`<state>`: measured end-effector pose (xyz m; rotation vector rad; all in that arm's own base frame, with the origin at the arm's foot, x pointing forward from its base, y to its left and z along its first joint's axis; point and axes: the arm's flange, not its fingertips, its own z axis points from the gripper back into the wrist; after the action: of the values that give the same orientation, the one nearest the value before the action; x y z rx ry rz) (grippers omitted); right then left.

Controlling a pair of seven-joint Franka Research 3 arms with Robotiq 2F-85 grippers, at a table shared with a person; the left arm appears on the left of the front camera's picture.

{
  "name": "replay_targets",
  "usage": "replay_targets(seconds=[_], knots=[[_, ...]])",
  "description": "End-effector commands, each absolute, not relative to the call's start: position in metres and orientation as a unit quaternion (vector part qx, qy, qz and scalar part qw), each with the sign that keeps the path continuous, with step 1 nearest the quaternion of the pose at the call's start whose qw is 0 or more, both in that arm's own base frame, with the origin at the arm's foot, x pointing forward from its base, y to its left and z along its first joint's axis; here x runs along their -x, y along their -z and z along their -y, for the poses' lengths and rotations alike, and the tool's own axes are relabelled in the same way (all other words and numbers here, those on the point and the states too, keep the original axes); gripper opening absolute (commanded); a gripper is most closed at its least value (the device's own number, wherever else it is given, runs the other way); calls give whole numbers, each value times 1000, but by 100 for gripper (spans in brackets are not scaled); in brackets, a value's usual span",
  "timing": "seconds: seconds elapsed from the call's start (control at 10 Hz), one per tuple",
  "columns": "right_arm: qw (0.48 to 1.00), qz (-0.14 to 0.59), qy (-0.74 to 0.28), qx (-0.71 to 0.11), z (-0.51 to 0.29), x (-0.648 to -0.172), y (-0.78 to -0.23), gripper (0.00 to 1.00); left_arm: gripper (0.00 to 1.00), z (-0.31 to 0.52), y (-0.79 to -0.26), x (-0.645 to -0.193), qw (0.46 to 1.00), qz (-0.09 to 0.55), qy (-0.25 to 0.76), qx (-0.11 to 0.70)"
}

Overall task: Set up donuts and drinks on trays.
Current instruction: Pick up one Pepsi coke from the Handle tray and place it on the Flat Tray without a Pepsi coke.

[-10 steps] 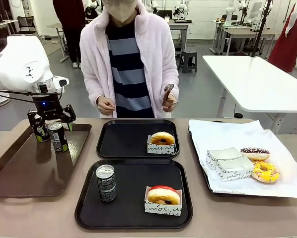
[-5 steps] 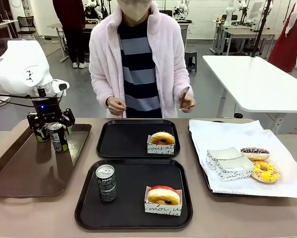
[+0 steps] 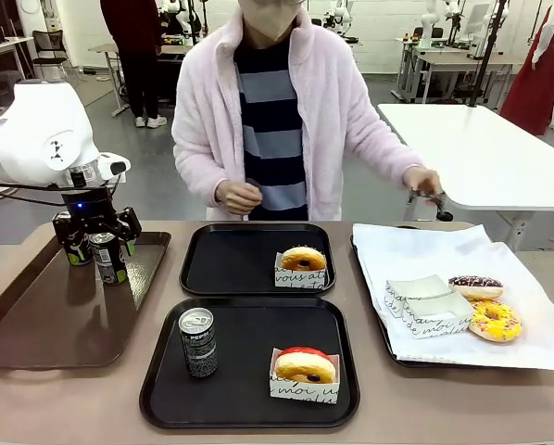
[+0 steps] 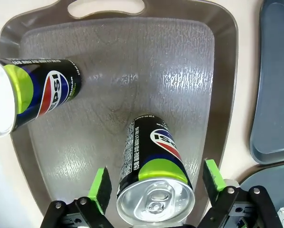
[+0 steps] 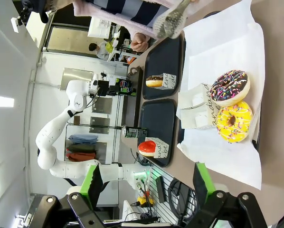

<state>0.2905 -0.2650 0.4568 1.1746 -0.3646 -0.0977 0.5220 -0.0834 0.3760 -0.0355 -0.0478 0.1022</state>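
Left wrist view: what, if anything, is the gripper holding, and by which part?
The left gripper is closing to grip the upright can by its sides, near the top.

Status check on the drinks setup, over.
Left end effector closing on can, on brown tray. Right end effector open, empty. Second can close beside. Far tray holds donut, no can.
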Motion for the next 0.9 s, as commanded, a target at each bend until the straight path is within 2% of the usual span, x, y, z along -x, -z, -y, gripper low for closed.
replay_targets(seconds=[0.0,0.1,0.2,0.3,0.4,0.8], knots=[[814,176,44,-552,265,-291,-456,100,42,81,-373,-519,999,35,-37,11],[814,176,44,-552,265,-291,-456,100,42,81,-373,-519,999,35,-36,10],[814,176,44,-552,265,-291,-456,100,0,82,-374,-519,999,35,-34,10],[814,176,44,-552,265,-291,-456,100,37,82,-376,-519,999,36,-32,10],[814,176,44,-552,265,-291,-456,100,0,81,-378,-519,999,36,-33,9],[814,176,44,-552,265,-291,-456,100,0,82,-397,-508,999,36,-31,13]])
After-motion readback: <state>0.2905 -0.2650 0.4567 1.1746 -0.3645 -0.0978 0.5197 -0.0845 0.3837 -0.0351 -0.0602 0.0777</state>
